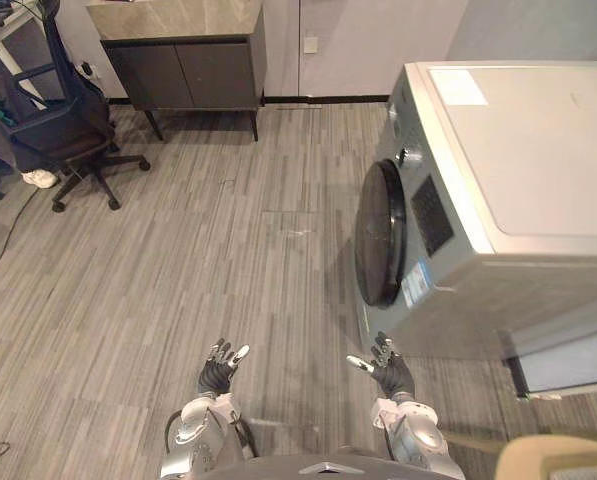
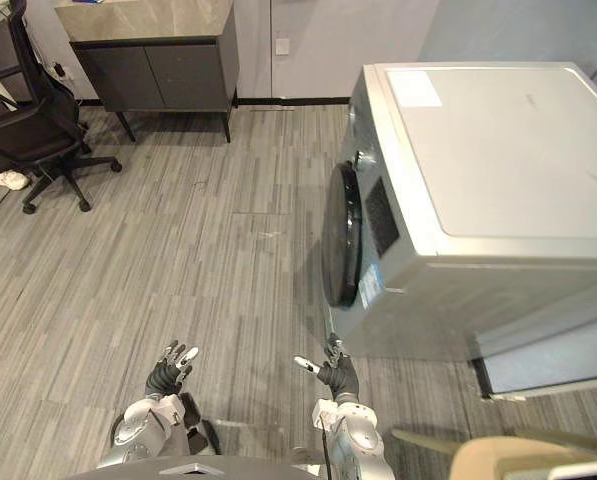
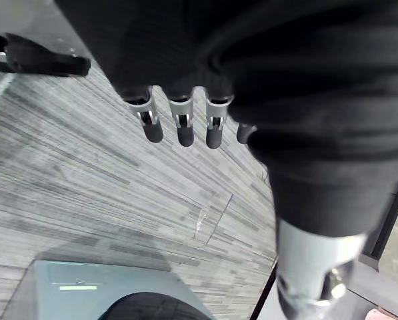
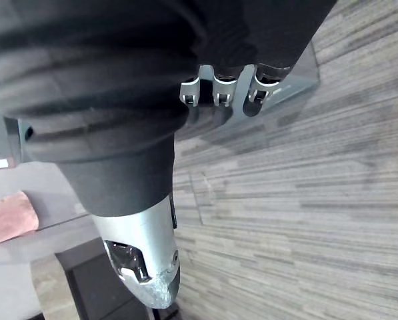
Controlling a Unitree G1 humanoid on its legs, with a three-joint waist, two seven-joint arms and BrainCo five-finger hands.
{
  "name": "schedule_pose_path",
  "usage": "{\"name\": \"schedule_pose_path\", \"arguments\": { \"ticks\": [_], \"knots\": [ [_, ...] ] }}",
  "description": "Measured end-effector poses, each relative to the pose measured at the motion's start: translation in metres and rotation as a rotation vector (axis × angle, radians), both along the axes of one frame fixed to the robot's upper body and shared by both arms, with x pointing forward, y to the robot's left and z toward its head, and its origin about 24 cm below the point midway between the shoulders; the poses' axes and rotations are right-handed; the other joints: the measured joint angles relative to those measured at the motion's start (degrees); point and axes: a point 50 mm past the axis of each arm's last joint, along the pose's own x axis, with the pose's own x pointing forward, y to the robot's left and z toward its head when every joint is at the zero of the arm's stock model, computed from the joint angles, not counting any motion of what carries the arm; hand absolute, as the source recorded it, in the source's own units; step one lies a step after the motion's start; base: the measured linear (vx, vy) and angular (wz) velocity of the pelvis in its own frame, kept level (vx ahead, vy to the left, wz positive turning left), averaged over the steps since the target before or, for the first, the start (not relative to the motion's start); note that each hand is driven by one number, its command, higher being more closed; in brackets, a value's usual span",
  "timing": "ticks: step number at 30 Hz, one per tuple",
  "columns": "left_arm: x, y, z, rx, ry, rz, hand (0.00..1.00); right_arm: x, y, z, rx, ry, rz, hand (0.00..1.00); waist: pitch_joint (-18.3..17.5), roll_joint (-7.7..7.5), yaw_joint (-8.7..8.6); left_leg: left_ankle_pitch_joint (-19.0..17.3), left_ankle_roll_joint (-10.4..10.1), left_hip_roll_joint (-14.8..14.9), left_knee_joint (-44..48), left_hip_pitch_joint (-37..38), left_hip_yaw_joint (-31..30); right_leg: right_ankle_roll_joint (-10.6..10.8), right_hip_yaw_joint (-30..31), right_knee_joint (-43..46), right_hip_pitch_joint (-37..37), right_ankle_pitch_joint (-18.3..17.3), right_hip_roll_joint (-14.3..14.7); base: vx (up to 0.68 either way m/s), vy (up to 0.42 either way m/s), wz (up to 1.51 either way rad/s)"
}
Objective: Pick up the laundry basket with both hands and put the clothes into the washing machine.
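- Status: task looks to be at the very start. No step is done, judging by how things lie.
- left hand [image 1: 218,372]: out over the floor [image 1: 178,280], in front of the washing machine [image 1: 518,150] and well off from its door side. Fingers [image 3: 179,130] are straight and spread. Nothing is in it.
- right hand [image 1: 388,368]: just in front of the washing machine's near front corner, below the door [image 1: 383,235]. Fingers [image 4: 220,90] are straight, thumb apart. It holds nothing and doesn't touch the machine.
- Both hands sit level with each other, with bare floor in the gap between them.
- Laundry basket: not in either hand, and I can't place it. A beige rounded thing [image 1: 558,455] sits by the washing machine's near side. Can't tell if that's the basket.
- Clothes: none in the hands, none at the door.
- Door: dark round disc lying flush on the machine's front, so it reads as shut. It needs opening before anything can load.
- Left to do: find the basket, grip it with both hands, bring it to the door, get the door open, and transfer the clothes. That's everything.
- Clutter: an office chair [image 1: 63,130] and a cabinet [image 1: 183,65] stand far across the floor from the washing machine. Neither is on the path to the door.
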Motion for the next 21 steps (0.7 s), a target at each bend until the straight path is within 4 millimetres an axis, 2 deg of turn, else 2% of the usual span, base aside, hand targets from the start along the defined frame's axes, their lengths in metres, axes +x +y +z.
{"name": "schedule_pose_path", "arguments": {
  "ticks": [1, 2, 3, 4, 5, 6, 7, 8, 9, 10, 11, 12, 13, 14, 15, 16, 17, 18, 19, 20, 21],
  "knots": [
    [0.001, 0.000, 0.001, -0.004, -0.008, 0.002, 0.00, 0.000, -0.001, 0.000, -0.003, -0.004, -0.002, 0.00, -0.1, 0.14, 0.06, 1.5, 0.0, -0.8, -3.4, 0.1, -0.6, 0.6, 0.3, 0.3, 0.1, -0.3, -0.3, 0.38, 0.225, -0.45],
    [-0.002, -0.002, 0.005, -0.019, -0.028, 0.018, 0.00, -0.001, -0.009, 0.001, -0.048, -0.001, 0.007, 0.00, -0.8, 2.66, 0.54, 13.1, -0.9, -2.1, -21.2, 2.7, -6.7, 4.3, 2.2, 1.7, 0.7, -3.1, 0.7, 0.49, 0.319, -0.52],
    [-0.002, 0.006, 0.004, 0.004, -0.023, 0.026, 0.00, 0.004, -0.001, -0.004, -0.039, 0.016, 0.018, 0.00, -0.7, 0.49, 0.38, 18.3, 0.4, -4.1, -21.6, 3.5, -6.5, 4.5, 3.9, 2.2, 0.9, -5.6, -1.1, 0.52, 0.335, -0.45],
    [0.009, 0.015, 0.009, 0.021, -0.051, 0.049, 0.00, 0.011, 0.006, 0.000, -0.015, -0.015, 0.018, 0.00, 0.0, -1.47, 0.21, 17.6, 0.4, -4.7, -20.0, 2.2, -7.4, 3.5, 5.4, 1.9, -1.4, -6.0, -1.3, 0.37, 0.245, -0.24],
    [0.013, 0.019, 0.011, 0.027, -0.068, 0.062, 0.00, 0.014, 0.009, 0.003, -0.007, -0.033, 0.018, 0.00, 0.4, -2.14, 0.84, 16.4, 0.2, -4.4, -17.3, 0.9, -9.7, 3.8, 6.4, 1.4, -2.8, -5.4, -1.1, 0.26, 0.102, -0.33],
    [0.013, 0.026, 0.012, 0.040, -0.069, 0.085, 0.00, 0.019, 0.012, 0.005, 0.004, -0.047, 0.018, 0.00, 1.1, -3.16, 1.02, 13.2, -1.0, -4.4, -9.8, -1.7, -14.2, 4.5, 7.8, 1.4, -2.5, -4.7, -1.2, 0.21, 0.085, -0.69],
    [0.007, 0.031, 0.009, 0.056, -0.048, 0.099, 0.00, 0.021, 0.012, 0.005, 0.003, -0.052, 0.018, 0.00, 1.4, -3.39, 1.19, 9.5, -1.2, -4.2, -2.5, -3.4, -16.3, 5.8, 10.8, 1.0, -0.8, -3.6, -1.5, 0.17, 0.053, -0.78],
    [0.003, 0.031, 0.007, 0.054, -0.034, 0.109, 0.00, 0.023, 0.012, 0.007, 0.002, -0.063, 0.018, 0.00, 1.0, -3.09, 1.57, 6.5, -1.4, -4.3, -2.1, -3.1, -17.6, 6.2, 12.0, 1.5, -1.0, -3.3, -1.6, 0.14, 0.133, -0.83],
    [-0.009, 0.028, 0.001, 0.047, 0.000, 0.108, 0.00, 0.018, 0.007, 0.005, -0.030, -0.052, 0.008, 0.00, -0.4, -1.98, 1.04, 1.5, -4.1, -4.5, -1.8, -2.3, -18.8, 6.3, 13.1, 3.2, -2.0, -3.3, -2.1, 0.18, 0.180, -0.50],
    [-0.010, 0.027, 0.000, 0.048, 0.009, 0.100, 0.00, 0.017, 0.004, 0.005, -0.068, -0.045, 0.002, 0.00, -0.4, -2.25, 0.65, 1.0, -3.4, -5.2, -1.2, -2.2, -18.2, 6.3, 13.3, 4.7, -2.6, -3.3, -3.1, 0.28, 0.280, -0.38],
    [-0.010, 0.025, -0.002, 0.046, 0.015, 0.093, 0.00, 0.013, -0.002, 0.003, -0.116, -0.029, -0.017, 0.00, -0.8, -2.93, 0.26, -0.3, -2.6, -6.7, -1.5, -2.0, -16.5, 7.0, 14.4, 10.4, -6.0, -2.8, -4.7, 0.32, 0.309, -0.31],
    [-0.009, 0.027, -0.001, 0.049, 0.013, 0.095, 0.00, 0.013, -0.005, 0.002, -0.170, -0.016, -0.016, 0.00, -0.6, -3.64, 0.46, -1.1, -1.6, -7.6, -2.7, -0.7, -14.1, 6.2, 16.6, 19.3, -11.4, -0.9, -6.6, 0.27, 0.256, -0.43],
    [-0.009, 0.028, -0.002, 0.056, 0.016, 0.094, 0.00, 0.014, -0.006, 0.002, -0.189, -0.011, -0.021, 0.00, -0.5, -4.14, 0.60, -1.3, -1.2, -8.3, -3.9, 0.7, -12.7, 4.8, 17.6, 24.0, -14.3, 1.2, -7.6, 0.35, 0.284, -0.72],
    [-0.013, 0.032, -0.005, 0.071, 0.038, 0.092, 0.00, 0.014, -0.007, -0.005, -0.226, 0.031, -0.024, 0.00, -0.3, -4.48, 0.35, -1.3, 0.1, -8.9, -8.0, 5.9, -9.0, 1.9, 17.3, 33.6, -19.6, 10.3, -10.2, 0.29, 0.219, -0.73],
    [-0.015, 0.032, -0.006, 0.070, 0.043, 0.097, 0.00, 0.016, -0.006, -0.007, -0.233, 0.040, -0.017, 0.00, -0.2, -4.17, 0.17, -1.3, 0.6, -8.8, -9.7, 8.3, -7.8, 0.8, 16.3, 36.3, -20.8, 12.2, -11.1, 0.29, 0.223, -0.81],
    [-0.015, 0.036, -0.005, 0.083, 0.041, 0.099, 0.00, 0.019, -0.003, -0.006, -0.238, 0.037, -0.006, 0.00, 0.0, -3.72, -0.11, -1.4, 0.9, -8.5, -11.4, 11.0, -6.7, 0.2, 14.0, 39.5, -22.1, 11.0, -12.2, 0.22, 0.182, -0.87],
    [-0.012, 0.045, 0.000, 0.111, 0.017, 0.101, 0.00, 0.026, 0.002, -0.002, -0.249, 0.012, 0.014, 0.00, 0.0, -2.99, -0.38, -1.2, 1.1, -7.7, -14.8, 15.5, -4.3, -0.6, 7.2, 42.8, -25.0, 7.1, -13.6, 0.26, 0.185, -1.17],
    [-0.010, 0.051, 0.005, 0.129, -0.009, 0.113, 0.00, 0.036, 0.004, 0.005, -0.284, -0.019, 0.029, 0.00, 0.0, -2.49, -0.26, -0.9, 1.1, -6.9, -17.8, 18.7, -1.5, -0.6, 1.0, 42.3, -27.1, 3.7, -13.6, 0.29, 0.167, -1.21],
    [-0.008, 0.053, 0.008, 0.134, -0.026, 0.115, 0.00, 0.040, 0.005, 0.008, -0.303, -0.032, 0.034, 0.00, 0.0, -2.12, -0.29, -0.8, 1.0, -6.6, -18.8, 19.8, -0.1, -0.2, -1.8, 41.1, -28.2, 2.4, -13.4, 0.22, 0.086, -1.15],
    [-0.004, 0.054, 0.012, 0.130, -0.052, 0.125, 0.00, 0.051, 0.005, 0.016, -0.338, -0.069, 0.038, 0.00, -0.4, -2.02, -0.61, -0.8, 1.0, -6.3, -19.9, 21.1, 2.2, 0.5, -7.6, 36.8, -29.7, 0.3, -13.0, 0.21, 0.032, -0.99],
    [0.000, 0.054, 0.015, 0.122, -0.068, 0.133, 0.00, 0.061, 0.004, 0.023, -0.372, -0.102, 0.043, 0.00, -0.4, -2.06, -0.74, -0.8, 1.1, -5.8, -20.0, 21.9, 4.3, 1.0, -13.0, 30.2, -30.4, -0.3, -12.0, 0.20, -0.020, -0.93]
  ]
}}
